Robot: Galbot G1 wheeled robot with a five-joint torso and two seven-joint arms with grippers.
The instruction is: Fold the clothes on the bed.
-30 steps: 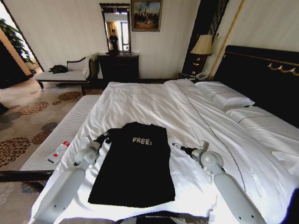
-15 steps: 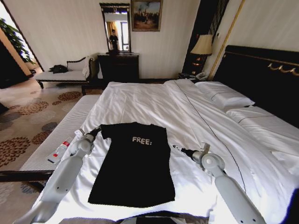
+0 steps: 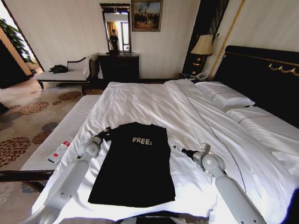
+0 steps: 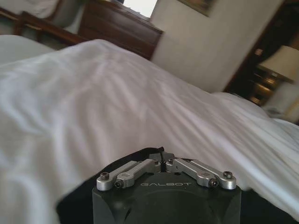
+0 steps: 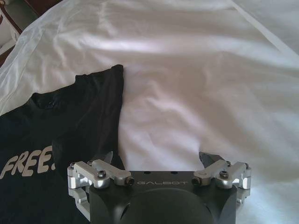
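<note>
The clothes (image 3: 135,168), one black T-shirt with white "FREE!" lettering, lie flat on the white bed (image 3: 154,102) near its front edge, right sleeve tucked in and left sleeve held up by my left gripper, so the outline is a narrow rectangle. My left gripper (image 3: 107,135) sits at the shirt's upper left corner. In the left wrist view its fingers (image 4: 162,157) are shut together, with black fabric (image 4: 74,203) at the tips. My right gripper (image 3: 175,147) hovers low just right of the shirt's right edge. It stands open (image 5: 156,161), one finger over the shirt's edge (image 5: 70,116) and the other over bare sheet (image 5: 196,84).
A padded bench (image 3: 70,126) runs along the bed's left side and carries a white bottle (image 3: 58,151) with a red label. Pillows (image 3: 224,95) and the dark headboard (image 3: 261,79) are at the right. A dresser (image 3: 117,65) and chaise (image 3: 60,74) stand beyond.
Half a second ago the left gripper held the shirt's sleeve stretched out to the left. It has come back right to the shirt's edge, with the sleeve drawn in. The right arm barely moved.
</note>
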